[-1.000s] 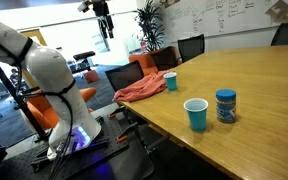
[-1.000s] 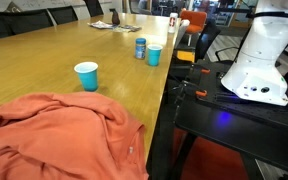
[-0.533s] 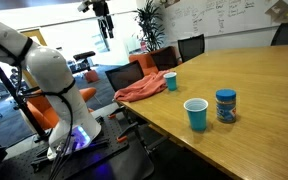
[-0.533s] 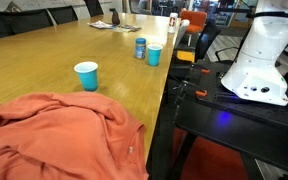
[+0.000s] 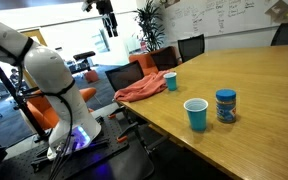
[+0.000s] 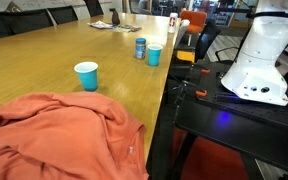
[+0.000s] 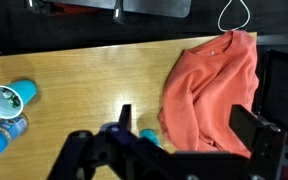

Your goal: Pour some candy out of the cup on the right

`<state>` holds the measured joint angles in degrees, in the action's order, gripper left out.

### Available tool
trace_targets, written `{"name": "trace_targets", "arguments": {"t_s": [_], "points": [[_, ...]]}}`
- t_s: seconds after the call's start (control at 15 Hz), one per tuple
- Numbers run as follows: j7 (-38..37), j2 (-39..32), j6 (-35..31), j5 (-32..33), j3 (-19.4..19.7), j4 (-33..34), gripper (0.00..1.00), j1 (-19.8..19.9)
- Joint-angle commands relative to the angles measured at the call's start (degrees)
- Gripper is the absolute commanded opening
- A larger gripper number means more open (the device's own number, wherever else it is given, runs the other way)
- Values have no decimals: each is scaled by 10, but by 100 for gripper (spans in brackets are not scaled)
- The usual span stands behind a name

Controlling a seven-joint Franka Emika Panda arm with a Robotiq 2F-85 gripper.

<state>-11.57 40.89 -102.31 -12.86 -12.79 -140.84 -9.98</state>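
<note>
The light-blue cup (image 5: 196, 114) stands upright on the wooden table beside the blue jar (image 5: 226, 105). It also shows in an exterior view (image 6: 154, 55) and, from above, at the left edge of the wrist view (image 7: 6, 98). Its inside looks pale, and I can make out the candy. My gripper (image 5: 107, 12) hangs high above the table's end, far from the cup. In the wrist view its jaws (image 7: 189, 125) are wide open and empty, over the table edge and the orange cloth.
An orange cloth (image 5: 142, 88) lies at the table's end, with a smaller teal cup (image 5: 171, 81) next to it. The jar (image 7: 4, 133) lies just below the cup in the wrist view. Office chairs (image 5: 190, 46) line the table, and the robot base (image 6: 259, 60) stands beside it.
My gripper has drifted slightly sideways at the top of the exterior view. The cups, jar and cloth have not moved.
</note>
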Motion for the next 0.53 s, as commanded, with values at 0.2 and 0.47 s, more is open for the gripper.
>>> {"name": "trace_targets", "arguments": {"t_s": [0.2,0.47], "points": [[-59,7,-49,56,-8,-15,100,51],[-85,4,-79,76,2,-27,100,77]]}}
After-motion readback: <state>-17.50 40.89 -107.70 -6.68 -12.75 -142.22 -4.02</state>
